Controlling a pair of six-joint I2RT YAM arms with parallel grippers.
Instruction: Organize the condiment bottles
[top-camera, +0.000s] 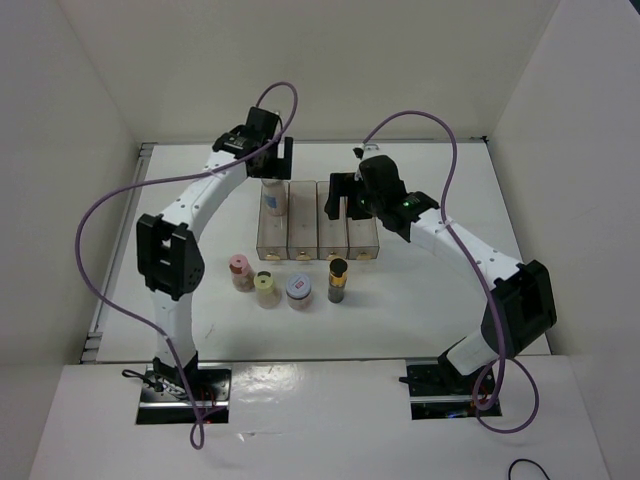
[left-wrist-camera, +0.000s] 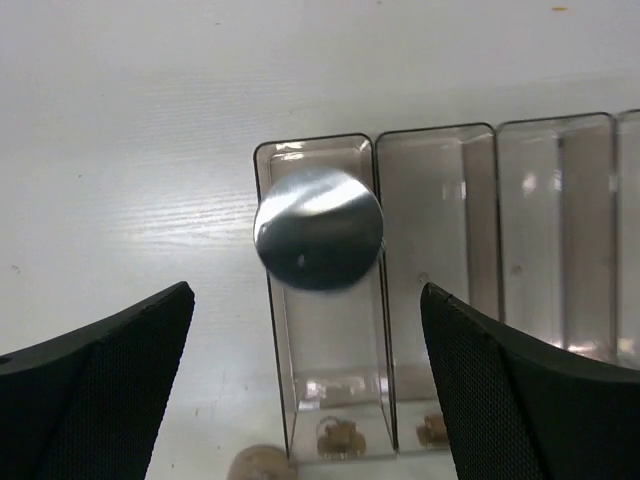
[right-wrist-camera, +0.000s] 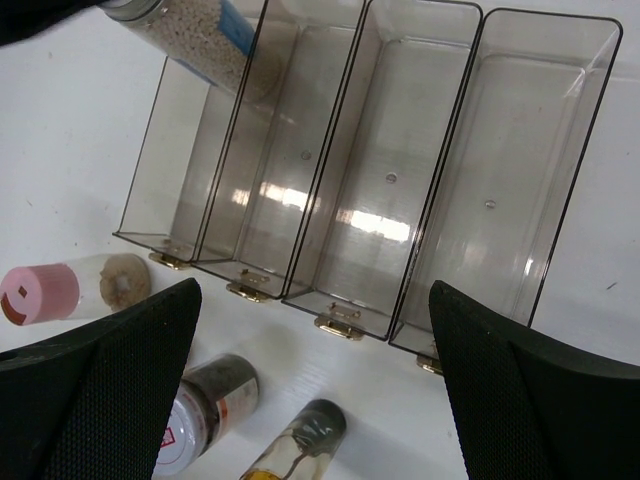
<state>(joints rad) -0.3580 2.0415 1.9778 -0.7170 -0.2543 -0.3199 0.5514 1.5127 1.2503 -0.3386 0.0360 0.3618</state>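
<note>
Tall white grey-capped bottle (left-wrist-camera: 318, 228) stood in the clear rack (right-wrist-camera: 400, 180) compartment directly beneath the left claw (top-camera: 275, 160), spread wide and not touching it; right claw (top-camera: 345, 200), likewise spread, hung over the rack; pink-capped bottle (top-camera: 241, 270), yellow-capped bottle (top-camera: 265, 288), red-rimmed jar (top-camera: 299, 290) and dark bottle (top-camera: 338, 280) stood on the tabletop (top-camera: 450, 300) below and short of both claws.

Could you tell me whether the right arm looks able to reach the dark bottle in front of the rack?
Probably yes: the right gripper hangs open over the rack, and the dark bottle stands upright close by, nothing above it.
</note>
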